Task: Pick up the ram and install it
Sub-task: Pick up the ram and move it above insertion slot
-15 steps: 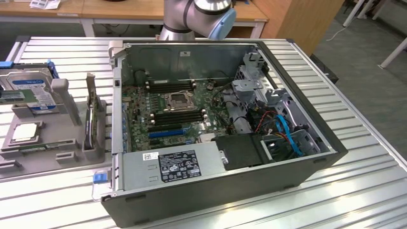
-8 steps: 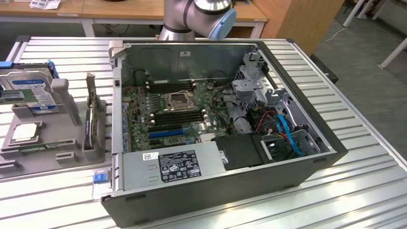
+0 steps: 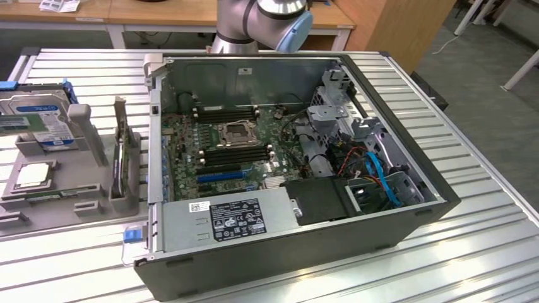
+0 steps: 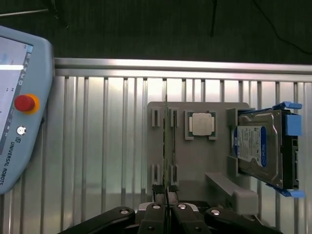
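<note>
One ram (image 4: pixel 169 146) stick stood on its long edge in the slotted posts of a grey holder tray (image 4: pixel 195 165). The tray sat on the slatted metal counter (image 4: pixel 97 146) at the exterior view's left of the open computer case (image 3: pixel 404 208), well apart from the motherboard (image 3: pixel 223 148). To my eye the ram would be light and stiff, a thin board that does not forgive bending or a hard squeeze on its chips. The safest hold seemed a narrow pinch across its two flat faces along the free upper edge (the contact edge was best left alone). The end effector (image 4: pixel 167 191) hung above the tray with its fingers closed on another ram stick. That stick was, as far as I could judge, clear of its slots. Just beside the ram lay the square silver CPU (image 4: pixel 201 124) in its own pocket, and beyond that a hard drive (image 4: pixel 261 151) in a blue carrier leaned against a grey post. The only writing I could read was "UNIVERSAL ROBOTS" down the edge of the teach pendant (image 4: pixel 19 112), near its red stop button (image 4: pixel 24 103). The drive's blue-and-white label and the power supply sticker (image 3: pixel 240 218) inside the case were too fine to make out.
</note>
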{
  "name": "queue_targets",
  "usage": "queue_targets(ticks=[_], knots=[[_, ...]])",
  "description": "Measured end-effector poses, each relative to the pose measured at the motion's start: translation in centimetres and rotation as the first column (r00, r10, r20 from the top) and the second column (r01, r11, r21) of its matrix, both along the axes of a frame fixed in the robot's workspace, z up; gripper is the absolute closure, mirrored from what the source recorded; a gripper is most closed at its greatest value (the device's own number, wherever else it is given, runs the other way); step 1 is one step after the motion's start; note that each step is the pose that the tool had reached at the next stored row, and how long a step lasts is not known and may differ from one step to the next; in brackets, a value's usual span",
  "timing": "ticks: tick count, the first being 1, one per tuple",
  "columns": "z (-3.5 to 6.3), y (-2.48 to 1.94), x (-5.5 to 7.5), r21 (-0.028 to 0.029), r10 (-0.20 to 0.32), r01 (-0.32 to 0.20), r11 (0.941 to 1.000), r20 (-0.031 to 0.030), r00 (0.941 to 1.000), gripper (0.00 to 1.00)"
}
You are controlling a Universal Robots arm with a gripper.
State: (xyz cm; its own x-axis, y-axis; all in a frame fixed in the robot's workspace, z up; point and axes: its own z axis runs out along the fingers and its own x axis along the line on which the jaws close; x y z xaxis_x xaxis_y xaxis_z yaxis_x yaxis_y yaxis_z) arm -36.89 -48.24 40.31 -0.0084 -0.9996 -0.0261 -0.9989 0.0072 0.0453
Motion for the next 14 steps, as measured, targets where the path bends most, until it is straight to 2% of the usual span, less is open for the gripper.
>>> queue_targets(ticks=[14], knots=[[0.42, 0.00, 0.00, -0.0001, 0.000, 0.000, 1.0000, 0.0000, 1.0000, 0.89]])
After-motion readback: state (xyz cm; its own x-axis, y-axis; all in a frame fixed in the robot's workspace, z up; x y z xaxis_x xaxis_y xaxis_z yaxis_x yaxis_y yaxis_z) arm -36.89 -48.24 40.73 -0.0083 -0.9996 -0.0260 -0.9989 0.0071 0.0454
